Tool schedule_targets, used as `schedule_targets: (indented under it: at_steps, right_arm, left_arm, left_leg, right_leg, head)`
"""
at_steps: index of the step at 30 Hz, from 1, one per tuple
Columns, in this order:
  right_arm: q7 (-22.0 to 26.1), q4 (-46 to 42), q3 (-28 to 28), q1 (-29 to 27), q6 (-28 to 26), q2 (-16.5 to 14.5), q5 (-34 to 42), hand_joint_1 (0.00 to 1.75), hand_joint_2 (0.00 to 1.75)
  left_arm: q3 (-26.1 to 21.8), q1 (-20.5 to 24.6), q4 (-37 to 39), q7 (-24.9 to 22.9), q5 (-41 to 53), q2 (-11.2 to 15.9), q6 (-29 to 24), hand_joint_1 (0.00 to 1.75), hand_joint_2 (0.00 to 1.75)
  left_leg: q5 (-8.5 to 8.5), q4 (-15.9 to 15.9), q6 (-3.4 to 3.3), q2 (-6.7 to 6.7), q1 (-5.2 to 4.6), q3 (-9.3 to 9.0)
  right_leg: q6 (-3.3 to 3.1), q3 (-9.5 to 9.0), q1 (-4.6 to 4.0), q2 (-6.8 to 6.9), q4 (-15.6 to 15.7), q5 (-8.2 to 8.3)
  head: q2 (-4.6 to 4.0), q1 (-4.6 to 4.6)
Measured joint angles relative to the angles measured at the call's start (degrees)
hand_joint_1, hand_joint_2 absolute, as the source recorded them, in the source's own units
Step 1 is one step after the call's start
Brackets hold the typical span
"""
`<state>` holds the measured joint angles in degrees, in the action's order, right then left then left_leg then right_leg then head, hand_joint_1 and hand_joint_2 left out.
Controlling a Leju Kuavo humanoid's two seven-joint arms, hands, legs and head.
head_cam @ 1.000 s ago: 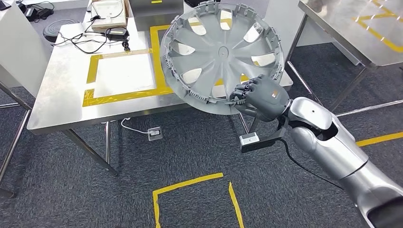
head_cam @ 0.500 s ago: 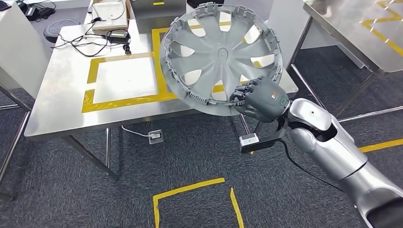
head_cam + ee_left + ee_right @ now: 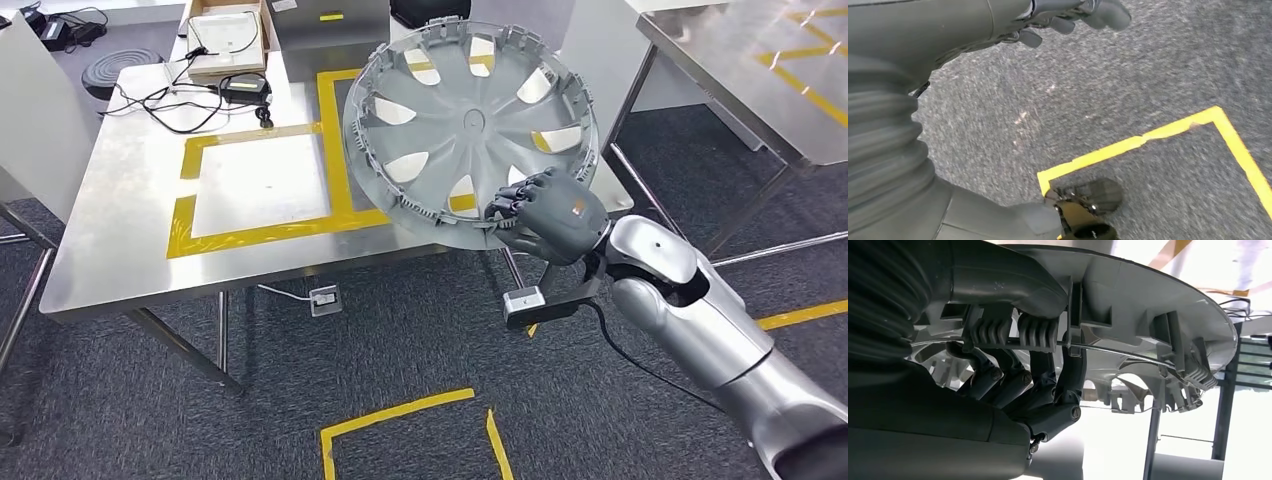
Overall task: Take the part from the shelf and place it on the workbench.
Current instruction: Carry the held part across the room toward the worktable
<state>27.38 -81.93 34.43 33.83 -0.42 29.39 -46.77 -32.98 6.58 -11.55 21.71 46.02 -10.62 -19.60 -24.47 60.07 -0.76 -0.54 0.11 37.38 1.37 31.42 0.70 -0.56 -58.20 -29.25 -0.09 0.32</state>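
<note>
right hand [image 3: 545, 215] fingers [image 3: 1013, 385] clenched on the hubcap [image 3: 470, 125] rim; left hand [image 3: 1068, 17] fingers open, holding nothing.

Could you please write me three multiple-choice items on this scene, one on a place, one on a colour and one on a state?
1. Where is the wheel cover?
A. flat on the floor
B. held up over the near edge of the workbench
C. on a shelf

2. What colour is the tape marking the rectangle on the workbench?
A. yellow
B. red
C. blue

3. What is the right hand doing?
A. hanging with nothing in it
B. pressing flat on the table
C. gripping the wheel cover's rim

Answers:
1 B: in the head view the cover is tilted in the air in front of the table, touching nothing but the hand.
2 A: the strips on the steel top are yellow.
3 C: the right wrist view shows the fingers curled around the rim.
</note>
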Motion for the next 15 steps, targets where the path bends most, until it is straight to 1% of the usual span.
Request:
schedule_targets:
  at_steps: [1, 2, 3, 4, 5, 6, 7, 8, 9, 10, 11, 12, 13, 14, 15]
  right_arm:
    - [0.1, -0.2, -0.1, -0.1, 0.0, 0.2, 0.0, 1.75, 1.75]
    - [0.1, -0.4, -0.2, -0.1, 0.0, 0.4, 0.1, 1.75, 1.75]
    - [0.1, -0.6, -0.3, -0.1, 0.0, 0.6, 0.1, 1.75, 1.75]
    - [0.1, -0.7, -0.4, -0.3, 0.0, 0.7, 0.1, 1.75, 1.75]
    - [0.1, -0.7, -0.5, -0.5, 0.0, 0.8, 0.1, 1.75, 1.75]
    - [0.0, -0.8, -0.5, -0.7, 0.0, 0.9, 0.1, 1.75, 1.75]
    - [0.0, -0.8, -0.6, -1.1, 0.0, 1.1, 0.1, 1.75, 1.75]
    - [0.0, -0.8, -0.6, -1.4, 0.0, 1.2, 0.1, 1.75, 1.75]
    - [0.0, -0.9, -0.7, -1.6, 0.0, 1.4, 0.2, 1.75, 1.75]
    - [0.0, -1.1, -0.7, -1.7, 0.0, 1.6, 0.2, 1.75, 1.75]
    - [0.0, -1.2, -0.8, -1.8, 0.0, 1.8, 0.3, 1.75, 1.75]
    - [0.0, -1.4, -0.9, -1.9, 0.0, 2.0, 0.4, 1.75, 1.75]
    - [-0.1, -1.5, -1.0, -2.0, 0.0, 2.3, 0.4, 1.75, 1.75]
    - [-0.1, -1.6, -1.1, -2.1, 0.0, 2.5, 0.5, 1.75, 1.75]
    - [-0.1, -1.7, -1.2, -2.3, -0.1, 2.7, 0.5, 1.75, 1.75]
  left_arm:
    - [0.0, 0.0, 0.0, 0.0, 0.1, 0.0, 0.0, 0.0, 1.75]
    - [0.0, 0.0, 0.0, 0.0, 0.2, 0.0, 0.0, 0.0, 1.75]
    - [0.0, 0.1, 0.0, 0.0, 0.2, 0.0, 0.0, 0.0, 1.75]
    - [0.0, 0.1, -0.1, 0.0, 0.3, 0.0, 0.0, 0.0, 1.75]
    - [0.0, 0.2, -0.1, 0.0, 0.3, 0.0, 0.0, 0.0, 1.75]
    - [0.0, 0.2, -0.1, 0.0, 0.3, 0.0, 0.0, 0.0, 1.75]
    - [0.0, 0.1, -0.1, -0.1, 0.3, 0.0, 0.0, 0.0, 1.75]
    - [0.0, 0.1, -0.1, -0.1, 0.4, 0.0, 0.0, 0.0, 1.75]
    - [0.0, 0.1, -0.1, -0.1, 0.4, 0.0, 0.1, 0.0, 1.75]
    - [0.0, 0.1, -0.1, -0.1, 0.5, 0.0, 0.1, 0.0, 1.75]
    - [0.0, 0.1, 0.0, -0.1, 0.5, -0.1, 0.1, 0.0, 1.75]
    - [0.0, 0.2, 0.0, -0.1, 0.6, -0.1, 0.2, 0.0, 1.75]
    - [0.0, 0.2, 0.0, -0.1, 0.6, -0.1, 0.2, 0.0, 1.75]
    - [0.0, 0.2, 0.0, -0.1, 0.7, -0.1, 0.2, 0.0, 1.75]
    - [0.0, 0.2, 0.0, -0.1, 0.7, -0.1, 0.3, 0.0, 1.75]
  left_leg:
    - [-0.18, -0.1, -0.37, -0.04, 0.04, -0.18]
    - [-0.38, -0.2, -0.76, -0.07, 0.11, -0.44]
    - [-0.56, -0.3, -1.09, -0.08, 0.19, -0.73]
    - [-0.79, -0.3, -1.37, -0.1, 0.14, -0.94]
    - [-1.03, -0.3, -1.59, -0.12, 0.07, -1.13]
    - [-1.3, -0.3, -1.72, -0.14, -0.03, -1.37]
    - [-1.61, -0.2, -1.79, -0.17, -0.15, -1.71]
    - [-1.96, -0.2, -1.82, -0.2, -0.25, -2.16]
    - [-2.35, -0.2, -1.81, -0.23, -0.36, -2.71]
    - [-2.74, -0.2, -1.76, -0.25, -0.43, -3.27]
    - [-3.12, -0.2, -1.63, -0.27, -0.56, -3.71]
    - [-3.43, -0.2, -1.42, -0.32, -0.64, -3.95]
    - [-3.64, -0.2, -1.14, -0.35, -0.67, -4.04]
    - [-3.8, -0.3, -0.81, -0.37, -0.68, -4.07]
    - [-3.94, -0.4, -0.47, -0.37, -0.66, -4.17]
  right_leg:
    - [0.29, 0.03, 0.09, 0.09, -0.3, -0.31]
    - [0.54, 0.51, 0.14, 0.17, -1.5, -0.92]
    - [0.72, 1.69, 0.16, 0.25, -3.7, -1.85]
    - [0.83, 3.69, 0.16, 0.31, -7.2, -3.09]
    - [0.89, 6.23, 0.14, 0.32, -11.3, -4.34]
    - [0.89, 8.65, 0.14, 0.31, -14.7, -5.0]
    - [0.82, 10.36, 0.13, 0.32, -16.6, -4.71]
    - [0.65, 10.92, 0.1, 0.32, -16.2, -3.21]
    - [0.38, 10.29, 0.01, 0.32, -13.5, -0.73]
    - [-0.02, 8.9, -0.14, 0.34, -9.5, 2.04]
    - [-0.46, 7.37, -0.38, 0.37, -5.8, 3.89]
    - [-0.81, 6.1, -0.63, 0.38, -2.8, 4.92]
    - [-1.06, 5.38, -0.84, 0.38, -1.2, 5.07]
    - [-1.21, 5.1, -1.0, 0.34, -0.8, 4.61]
    - [-1.31, 4.91, -0.95, 0.26, -0.4, 4.49]
  head:
    - [0.0, 0.07]
    - [0.0, 0.14]
    - [0.0, 0.19]
    - [0.0, 0.25]
    - [0.0, 0.28]
    - [0.0, 0.28]
    - [0.0, 0.29]
    - [0.0, 0.29]
    - [0.0, 0.29]
    - [0.0, 0.29]
    - [0.0, 0.25]
    - [0.0, 0.22]
    - [0.0, 0.18]
    - [0.0, 0.15]
    - [0.0, 0.17]
